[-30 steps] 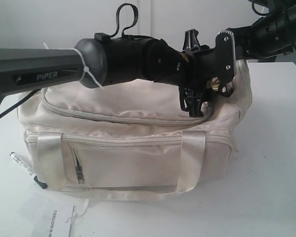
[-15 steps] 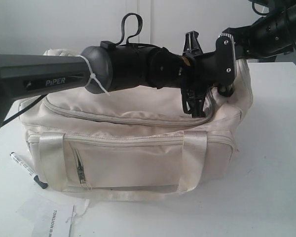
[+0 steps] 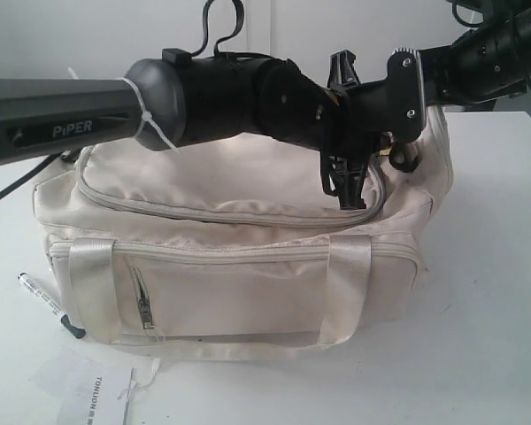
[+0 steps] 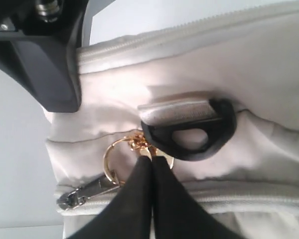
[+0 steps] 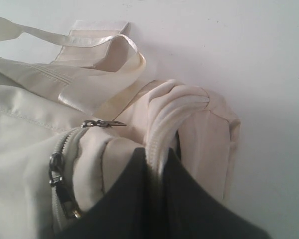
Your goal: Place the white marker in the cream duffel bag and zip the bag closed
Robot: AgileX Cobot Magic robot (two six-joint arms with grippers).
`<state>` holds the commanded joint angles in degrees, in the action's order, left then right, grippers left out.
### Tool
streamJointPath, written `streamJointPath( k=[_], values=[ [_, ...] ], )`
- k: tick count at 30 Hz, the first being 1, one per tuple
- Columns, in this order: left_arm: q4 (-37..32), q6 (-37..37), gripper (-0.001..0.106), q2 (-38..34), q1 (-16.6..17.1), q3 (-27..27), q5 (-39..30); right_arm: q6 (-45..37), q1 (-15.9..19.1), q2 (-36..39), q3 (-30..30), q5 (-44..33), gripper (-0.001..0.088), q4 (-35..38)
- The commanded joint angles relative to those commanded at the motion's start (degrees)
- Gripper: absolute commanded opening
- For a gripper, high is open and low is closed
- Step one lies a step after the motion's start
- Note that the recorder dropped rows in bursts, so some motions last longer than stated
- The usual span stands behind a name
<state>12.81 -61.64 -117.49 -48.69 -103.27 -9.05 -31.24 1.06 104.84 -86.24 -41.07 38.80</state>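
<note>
Up goes the right arm (image 3: 88, 119), its wrist joint higher and further toward the left edge of the exterior view than a second ago, while the right gripper (image 3: 343, 188) hangs at almost the same spot over the right end of the cream duffel bag (image 3: 248, 292); more of the curved top flap now shows beneath the forearm. Close in, the left gripper's jaws are pinched together on the gold ring (image 4: 107, 160) that hangs at a metal zip pull (image 4: 82, 194), just beside a black strap buckle (image 4: 202, 134). Across from it, the right gripper (image 5: 159, 158) is clamped on a bunched ridge of the bag's end fabric, bracing it. And the white marker (image 3: 40, 297)? It lies on the table (image 3: 487, 336), at the bag's front left corner, beside a printed paper sheet (image 3: 88, 390), untouched in both frames. So this reads as the opening step: the zip along the front of the flap looks closed and nothing is inside yet. The next move calls for a steady pull on that ring along the zip's curve, with the right side holding firm so the soft bag doesn't drag along
</note>
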Motion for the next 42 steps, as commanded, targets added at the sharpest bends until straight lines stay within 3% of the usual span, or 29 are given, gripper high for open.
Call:
streamJointPath(
  k=[2,6,8,13,26,29,35,42],
  values=[
    [-1.2,-3.2,0.014,0.0,0.0,0.0,-0.5,0.0,0.0,0.0,0.0,0.0,0.0,0.0],
    [-1.6,-12.2,0.051,-0.1,0.0,0.0,-1.3,0.0,0.0,0.0,0.0,0.0,0.0,0.0],
    [-1.6,-12.5,0.058,-0.6,0.0,0.0,0.6,0.0,0.0,0.0,0.0,0.0,0.0,0.0],
    [-1.4,-12.0,0.055,-1.9,0.0,0.0,7.6,0.0,0.0,0.0,0.0,0.0,0.0,0.0],
    [-1.1,-9.4,0.055,-5.2,0.0,-0.1,9.8,0.0,0.0,0.0,0.0,0.0,0.0,0.0],
    [-1.1,-8.8,0.045,-5.2,0.0,-0.1,10.0,0.0,0.0,0.0,0.0,0.0,0.0,0.0],
    [-1.1,-8.8,0.002,-5.2,0.0,-0.1,10.5,0.0,0.0,0.0,0.0,0.0,0.0,0.0],
    [-1.1,-8.8,0.0,-4.2,0.0,-0.1,8.4,0.0,0.0,0.0,0.0,0.0,0.0,0.0]
  ],
)
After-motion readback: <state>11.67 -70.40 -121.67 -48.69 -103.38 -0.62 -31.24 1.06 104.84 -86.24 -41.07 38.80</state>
